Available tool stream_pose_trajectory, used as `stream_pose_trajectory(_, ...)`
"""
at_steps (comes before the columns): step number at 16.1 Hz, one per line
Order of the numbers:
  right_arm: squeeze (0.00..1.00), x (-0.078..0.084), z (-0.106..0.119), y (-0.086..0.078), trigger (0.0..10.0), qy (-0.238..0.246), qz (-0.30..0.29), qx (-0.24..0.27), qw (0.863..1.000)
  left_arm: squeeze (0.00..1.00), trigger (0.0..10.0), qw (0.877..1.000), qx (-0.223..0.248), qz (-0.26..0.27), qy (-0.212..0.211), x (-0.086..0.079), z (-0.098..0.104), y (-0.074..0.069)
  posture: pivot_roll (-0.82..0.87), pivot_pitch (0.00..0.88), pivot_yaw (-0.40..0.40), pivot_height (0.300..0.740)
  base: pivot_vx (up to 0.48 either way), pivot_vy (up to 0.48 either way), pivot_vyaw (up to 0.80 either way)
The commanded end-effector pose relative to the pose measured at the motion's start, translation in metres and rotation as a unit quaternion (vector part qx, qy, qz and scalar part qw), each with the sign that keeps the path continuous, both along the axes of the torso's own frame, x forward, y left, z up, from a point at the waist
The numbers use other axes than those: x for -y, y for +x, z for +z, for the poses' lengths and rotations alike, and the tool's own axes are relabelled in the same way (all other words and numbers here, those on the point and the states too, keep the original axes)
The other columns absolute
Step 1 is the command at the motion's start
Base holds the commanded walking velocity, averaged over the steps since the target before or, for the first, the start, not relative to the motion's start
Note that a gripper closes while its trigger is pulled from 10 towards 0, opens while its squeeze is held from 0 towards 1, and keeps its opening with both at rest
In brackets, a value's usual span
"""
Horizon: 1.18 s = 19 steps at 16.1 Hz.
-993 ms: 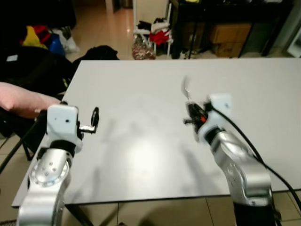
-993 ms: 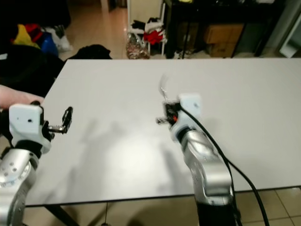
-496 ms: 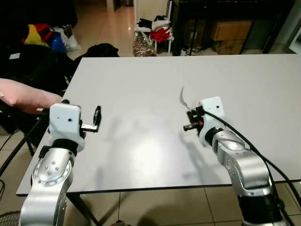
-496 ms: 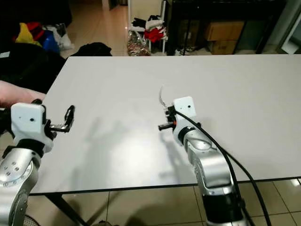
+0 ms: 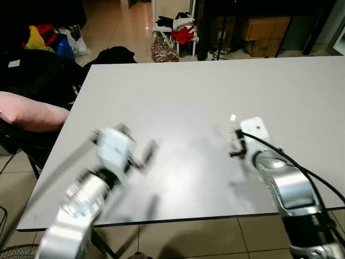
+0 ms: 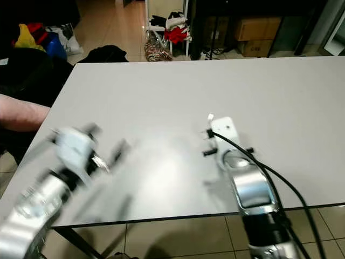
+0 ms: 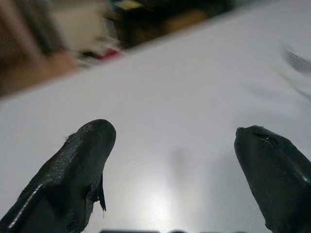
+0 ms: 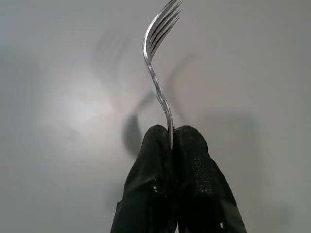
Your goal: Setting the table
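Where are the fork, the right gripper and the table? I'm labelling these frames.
fork (image 8: 156, 82): right wrist view, on its neck.
right gripper (image 8: 173, 138): right wrist view, between its fingertips.
table (image 5: 178, 86): left eye view, bare top.

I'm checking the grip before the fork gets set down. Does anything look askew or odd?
Nothing stands out. The right gripper pinches the fork by its handle, tines pointing away over the bare table. The left gripper is open over the table; its arm is blurred in the eye views.

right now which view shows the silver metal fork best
The right wrist view: the silver metal fork is sharp, tines out, pinched in the right gripper. The eye views show a small bright glint above that gripper.
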State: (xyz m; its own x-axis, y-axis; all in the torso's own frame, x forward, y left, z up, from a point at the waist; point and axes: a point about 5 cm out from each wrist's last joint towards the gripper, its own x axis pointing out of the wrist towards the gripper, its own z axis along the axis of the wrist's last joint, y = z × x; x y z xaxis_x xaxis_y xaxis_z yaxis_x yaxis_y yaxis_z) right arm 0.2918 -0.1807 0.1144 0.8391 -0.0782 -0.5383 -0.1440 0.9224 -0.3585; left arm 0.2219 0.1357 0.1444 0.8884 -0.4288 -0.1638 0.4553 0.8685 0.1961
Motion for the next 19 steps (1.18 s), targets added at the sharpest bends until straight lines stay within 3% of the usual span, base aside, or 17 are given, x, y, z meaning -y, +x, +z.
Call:
stream_pose_trajectory(1,0.0,0.003,0.001,-0.003,10.0,-0.009,-0.008,0.003,1.0,0.0,10.0,1.0,-0.011,-0.016,0.005,0.003,-0.003,-0.002,-0.14,0.0,0.057,0.74,0.0,0.0,0.0)
stream_pose_trajectory(2,0.0,0.017,-0.002,-0.01,10.0,-0.023,-0.016,-0.004,1.0,0.0,10.0,1.0,-0.017,-0.024,0.0,0.009,-0.008,-0.005,-0.16,0.0,0.057,0.74,0.0,0.0,0.0)
stream_pose_trajectory(5,0.0,0.027,-0.003,-0.01,10.0,-0.027,-0.022,-0.012,0.999,0.0,10.0,0.999,-0.02,-0.034,-0.004,0.013,-0.009,-0.005,-0.16,0.0,0.059,0.74,0.0,0.0,0.0)
stream_pose_trajectory(9,0.0,0.05,-0.002,-0.003,10.0,-0.058,-0.004,-0.022,0.998,0.0,10.0,0.995,-0.034,-0.098,-0.012,0.021,-0.008,-0.011,-0.17,0.0,0.066,0.74,0.0,0.0,0.0)
stream_pose_trajectory(12,0.0,0.057,-0.004,0.002,10.0,-0.07,0.012,-0.026,0.997,0.0,10.0,0.992,-0.039,-0.117,-0.011,0.023,-0.008,-0.013,-0.17,0.0,0.07,0.74,0.0,0.0,0.0)
stream_pose_trajectory(13,0.0,0.064,-0.004,0.011,10.0,-0.086,0.015,-0.027,0.996,0.0,10.0,0.989,-0.045,-0.139,-0.008,0.027,-0.007,-0.014,-0.16,0.0,0.076,0.74,0.0,0.0,0.0)
stream_pose_trajectory(19,0.0,0.073,-0.004,0.022,10.0,-0.113,0.033,-0.034,0.993,0.0,10.0,0.989,-0.044,-0.142,0.003,0.023,-0.006,-0.012,-0.15,0.0,0.075,0.74,0.0,0.0,0.0)
